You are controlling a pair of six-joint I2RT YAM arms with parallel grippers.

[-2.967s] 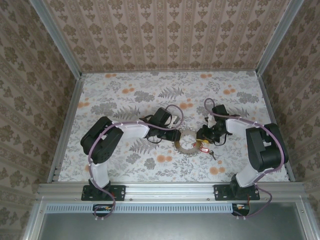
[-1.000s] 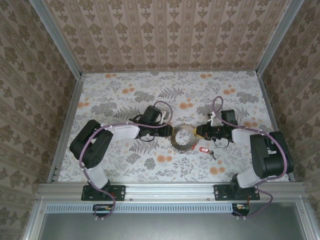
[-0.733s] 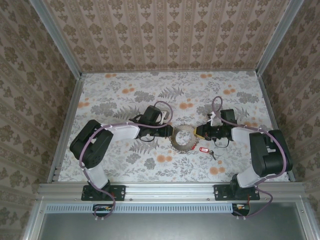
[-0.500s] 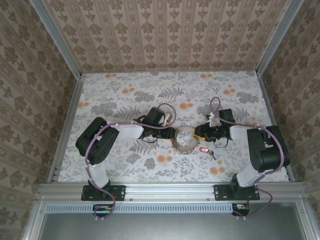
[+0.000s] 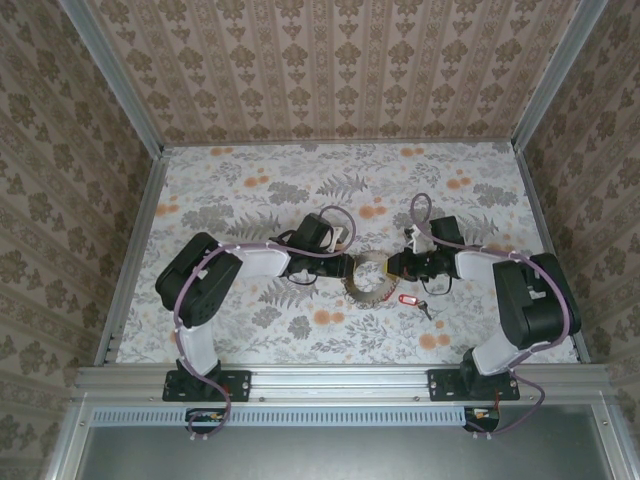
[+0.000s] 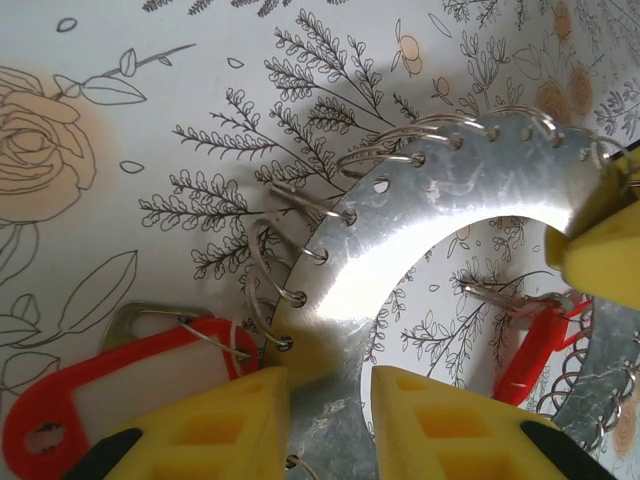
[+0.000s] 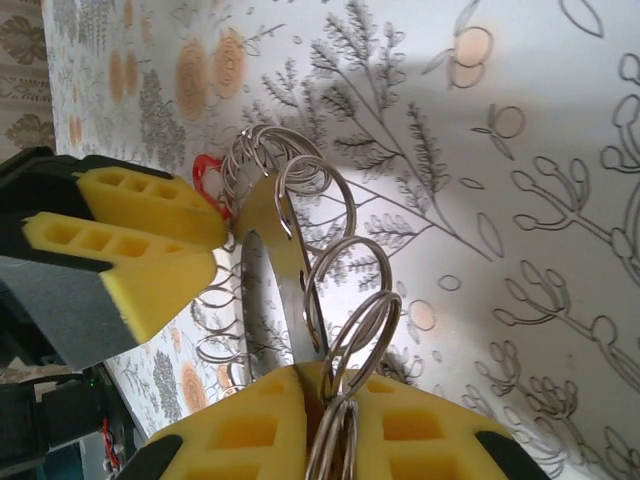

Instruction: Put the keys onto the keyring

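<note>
Nearest the arm bases, a red-tagged key [image 5: 407,299] lies loose on the table [image 5: 250,200] just beside the keyring [image 6: 450,190], so it's not threaded on yet. The ring sits mid-table between the two arms. On one side the left pincer [image 6: 330,392] is partly open around its rim, with another red tag [image 6: 100,375] right by its finger; can't tell if that one's hooked through a loop. Opposite, the right pincer [image 7: 318,388] is pinched shut on the far edge, wire loops bunched at its pads. Versus a second ago, the right one seems to have re-gripped a touch closer in, and the left arm's elbow swung inward, probably a steadier hold for opening a loop
</note>
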